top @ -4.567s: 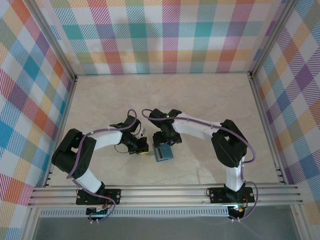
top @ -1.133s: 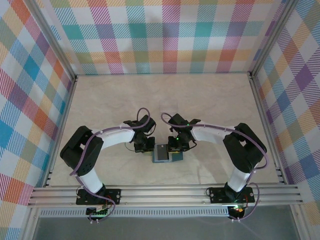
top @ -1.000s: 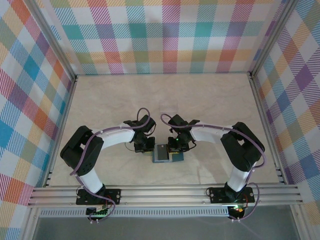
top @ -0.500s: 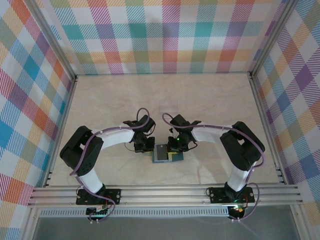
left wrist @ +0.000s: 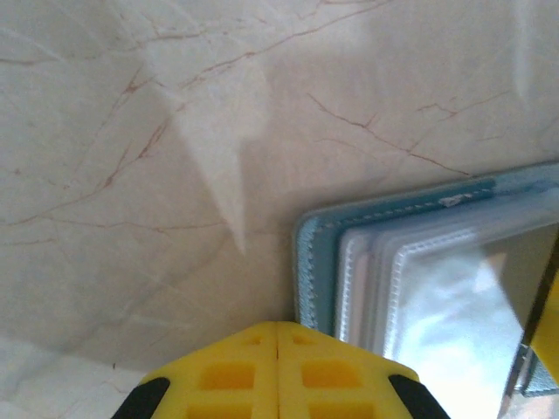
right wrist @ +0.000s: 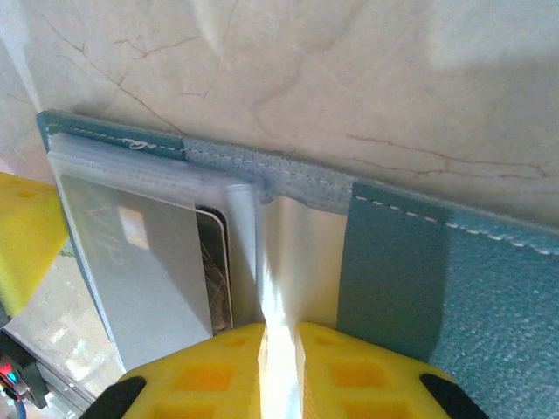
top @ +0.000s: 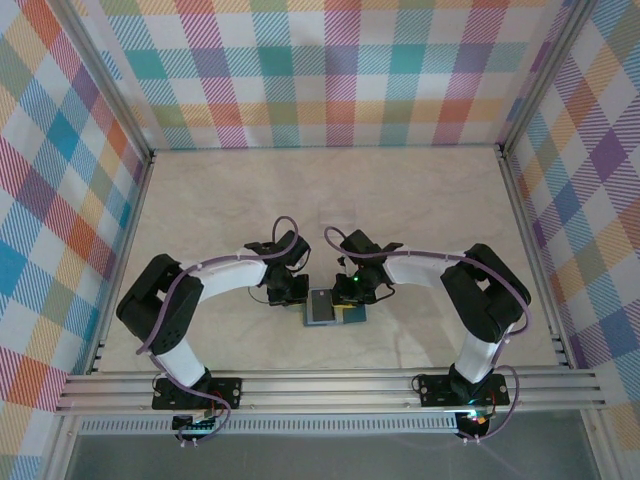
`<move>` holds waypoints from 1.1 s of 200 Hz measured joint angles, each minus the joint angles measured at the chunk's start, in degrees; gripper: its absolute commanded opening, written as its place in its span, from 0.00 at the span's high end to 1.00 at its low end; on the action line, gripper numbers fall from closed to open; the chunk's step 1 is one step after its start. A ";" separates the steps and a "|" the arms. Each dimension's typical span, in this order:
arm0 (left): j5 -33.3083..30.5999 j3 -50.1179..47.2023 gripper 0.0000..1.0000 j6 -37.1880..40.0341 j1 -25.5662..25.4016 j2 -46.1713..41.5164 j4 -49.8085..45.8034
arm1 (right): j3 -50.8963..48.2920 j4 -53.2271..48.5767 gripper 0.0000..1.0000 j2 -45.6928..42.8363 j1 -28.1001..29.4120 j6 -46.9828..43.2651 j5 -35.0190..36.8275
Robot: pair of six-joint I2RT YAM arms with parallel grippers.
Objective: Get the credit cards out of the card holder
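Observation:
The teal card holder [top: 347, 314] lies open on the table between both grippers. My left gripper [left wrist: 278, 326] is shut and empty, its yellow tips pressing on the table at the holder's teal edge [left wrist: 307, 262], beside the stacked clear sleeves [left wrist: 419, 288]. In the top view it [top: 300, 300] sits at the holder's left side. My right gripper [right wrist: 279, 330] is shut on one glossy clear sleeve [right wrist: 293, 253] that stands upright between its pads, over the holder's inner face [right wrist: 393, 262]. A dark credit card [right wrist: 214, 262] peeks from under a pale leaf marked VIP [right wrist: 140, 271].
The marble-patterned table [top: 400, 200] stretches bare behind the holder. Checked walls [top: 330, 70] enclose it on three sides, and metal rails [top: 330, 385] run along the near edge by the arm bases.
Almost nothing has moved over the last second. The right wrist has crept slightly left over the holder. The left arm has moved slightly left.

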 measured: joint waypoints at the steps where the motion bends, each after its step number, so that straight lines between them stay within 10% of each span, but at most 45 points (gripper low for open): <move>1: 0.00 0.00 0.92 0.00 0.00 0.00 0.00 | 0.00 0.00 0.81 -0.02 0.02 0.00 0.02; 220: 7.21 -2.05 0.84 -1.40 -0.11 -0.07 3.74 | 0.00 -0.92 0.78 -1.57 0.20 0.52 0.55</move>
